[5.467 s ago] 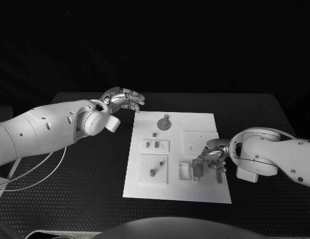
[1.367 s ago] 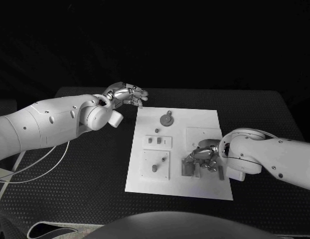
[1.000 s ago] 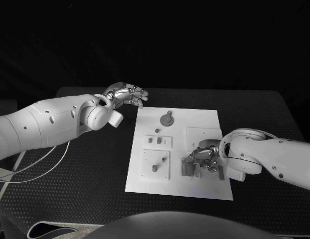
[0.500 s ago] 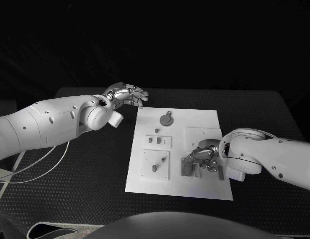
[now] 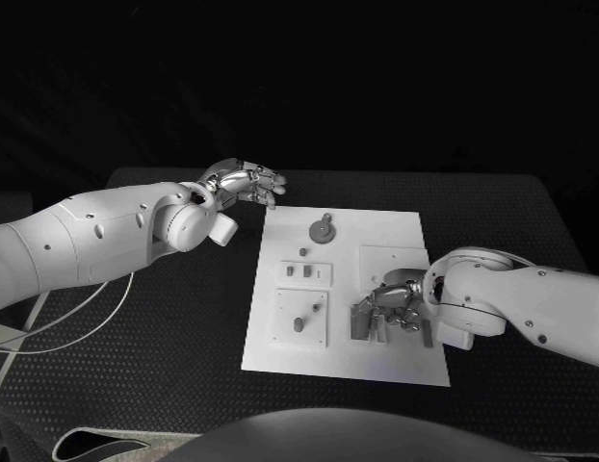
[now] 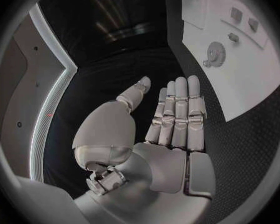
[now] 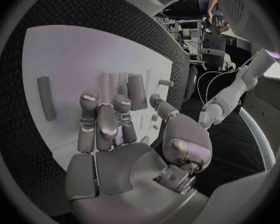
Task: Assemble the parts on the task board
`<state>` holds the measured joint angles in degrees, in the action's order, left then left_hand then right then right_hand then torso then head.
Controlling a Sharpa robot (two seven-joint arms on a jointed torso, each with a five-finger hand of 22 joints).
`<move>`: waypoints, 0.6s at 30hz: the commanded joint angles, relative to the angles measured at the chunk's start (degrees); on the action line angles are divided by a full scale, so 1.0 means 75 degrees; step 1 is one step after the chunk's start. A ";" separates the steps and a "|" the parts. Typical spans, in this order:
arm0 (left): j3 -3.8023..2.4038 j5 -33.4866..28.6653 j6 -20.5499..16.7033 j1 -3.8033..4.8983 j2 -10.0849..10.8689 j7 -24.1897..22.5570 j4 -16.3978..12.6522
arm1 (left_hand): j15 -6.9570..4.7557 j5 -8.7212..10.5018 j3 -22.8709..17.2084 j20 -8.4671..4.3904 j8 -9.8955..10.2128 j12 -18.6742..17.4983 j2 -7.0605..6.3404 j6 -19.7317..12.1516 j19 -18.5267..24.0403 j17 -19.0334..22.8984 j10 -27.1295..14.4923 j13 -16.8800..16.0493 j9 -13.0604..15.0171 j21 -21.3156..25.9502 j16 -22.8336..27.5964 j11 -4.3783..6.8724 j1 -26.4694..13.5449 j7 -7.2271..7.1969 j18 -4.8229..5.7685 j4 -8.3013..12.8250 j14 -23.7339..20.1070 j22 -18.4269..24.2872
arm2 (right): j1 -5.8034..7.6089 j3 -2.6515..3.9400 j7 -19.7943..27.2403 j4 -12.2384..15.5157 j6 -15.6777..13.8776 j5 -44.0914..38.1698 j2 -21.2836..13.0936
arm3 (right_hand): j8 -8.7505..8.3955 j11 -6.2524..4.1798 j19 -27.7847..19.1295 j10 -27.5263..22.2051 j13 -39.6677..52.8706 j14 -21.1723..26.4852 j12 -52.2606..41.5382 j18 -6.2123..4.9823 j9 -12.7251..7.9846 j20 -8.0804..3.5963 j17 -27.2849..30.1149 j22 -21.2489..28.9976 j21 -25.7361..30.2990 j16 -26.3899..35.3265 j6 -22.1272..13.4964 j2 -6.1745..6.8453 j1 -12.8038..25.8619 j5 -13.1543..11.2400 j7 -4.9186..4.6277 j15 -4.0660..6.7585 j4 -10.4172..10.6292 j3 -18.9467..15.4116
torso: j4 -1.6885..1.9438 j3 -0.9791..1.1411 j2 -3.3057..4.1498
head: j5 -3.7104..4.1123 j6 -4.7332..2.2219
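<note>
Head view puts the right hand (image 5: 397, 310) over the task board (image 5: 390, 236), at the edge nearest the robot's right arm, its fingers bent down around a grey block part (image 5: 362, 323) that covers a slot. Whether they actually pinch it I cannot tell; in the right wrist view the fingertips (image 7: 90, 98) seem to rest just beside the block (image 7: 135, 91). A loose or skewed hold could tip the part or jam it against the slot edge. The left hand (image 5: 248, 183) hovers off the board's far corner, fingers apart, holding nothing.
</note>
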<state>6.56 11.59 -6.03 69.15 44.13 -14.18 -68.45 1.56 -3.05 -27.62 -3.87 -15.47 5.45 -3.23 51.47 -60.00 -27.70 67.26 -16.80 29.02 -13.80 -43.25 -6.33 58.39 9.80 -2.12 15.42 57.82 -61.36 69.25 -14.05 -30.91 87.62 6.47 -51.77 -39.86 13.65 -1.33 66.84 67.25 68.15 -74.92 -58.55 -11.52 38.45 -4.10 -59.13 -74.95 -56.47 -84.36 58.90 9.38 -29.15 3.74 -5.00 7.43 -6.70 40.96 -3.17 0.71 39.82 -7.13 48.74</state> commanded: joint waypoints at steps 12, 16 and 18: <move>-0.0005 -0.0038 0.0112 0.0006 -0.0015 -0.0046 -0.0002 | 0.0011 -0.0025 -0.0004 -0.0021 -0.0045 -0.0016 0.0012 -0.0042 -0.0054 -0.0018 0.0036 0.0012 -0.0011 0.0037 0.0044 -0.0013 -0.0066 -0.0011 -0.0112 -0.0058 0.0061 -0.0002 | -0.0035 -0.0019 0.0063 0.0046 -0.0138 -0.0435 -0.0061 | 0.0010 0.0005 -0.0002 -0.0017 -0.0012 -0.0002 -0.0048 -0.0464 0.0050 -0.0007 -0.0065 -0.0119 -0.0033 0.0030 -0.0001 -0.0596 -0.0232 0.0007 -0.0011 -0.0014 -0.0451 -0.0252 | 0.0003 -0.0002 -0.0003 | 0.0000 0.0001; -0.0005 -0.0038 0.0116 0.0006 -0.0012 -0.0044 0.0000 | 0.0011 -0.0025 -0.0005 -0.0021 -0.0046 -0.0016 0.0012 -0.0042 -0.0054 -0.0020 0.0036 0.0013 -0.0011 0.0038 0.0046 -0.0013 -0.0066 -0.0011 -0.0112 -0.0058 0.0061 -0.0002 | -0.0035 -0.0017 0.0092 0.0118 -0.0126 -0.0509 -0.0169 | 0.0007 -0.0002 0.0003 -0.0014 -0.0025 0.0008 -0.0043 -0.0464 0.0050 -0.0010 -0.0040 -0.0104 -0.0017 0.0048 0.0009 -0.0319 -0.0216 0.0016 -0.0005 -0.0007 -0.0446 -0.0245 | 0.0007 0.0003 -0.0002 | 0.0000 -0.0017; -0.0005 -0.0038 0.0116 0.0006 -0.0009 -0.0044 0.0000 | 0.0011 -0.0025 -0.0006 -0.0021 -0.0046 -0.0016 0.0012 -0.0043 -0.0054 -0.0021 0.0036 0.0013 -0.0012 0.0038 0.0046 -0.0013 -0.0066 -0.0011 -0.0112 -0.0059 0.0061 -0.0003 | -0.0034 -0.0016 0.0110 0.0170 -0.0188 -0.0576 -0.0224 | 0.0006 -0.0004 0.0011 -0.0010 -0.0030 0.0003 -0.0042 -0.0464 0.0049 -0.0014 -0.0043 -0.0096 -0.0010 0.0051 0.0013 -0.0210 -0.0220 0.0018 -0.0002 -0.0004 -0.0406 -0.0210 | 0.0004 0.0001 -0.0001 | 0.0002 -0.0022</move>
<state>6.56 11.59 -5.99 69.16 44.10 -14.14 -68.36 1.55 -3.05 -27.62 -3.87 -15.47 5.45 -3.23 51.47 -59.99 -27.79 67.26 -16.75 29.03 -13.80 -43.25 -6.33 58.40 9.80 -2.23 15.43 57.82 -61.36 69.12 -14.03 -30.10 88.94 5.60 -53.72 -41.21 13.52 -1.33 66.83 67.26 67.96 -74.84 -58.55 -11.54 38.81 -4.08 -59.51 -74.93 -56.47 -84.19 58.70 7.61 -30.82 3.73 -4.80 7.33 -9.66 39.14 -3.14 0.71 39.80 -7.15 48.65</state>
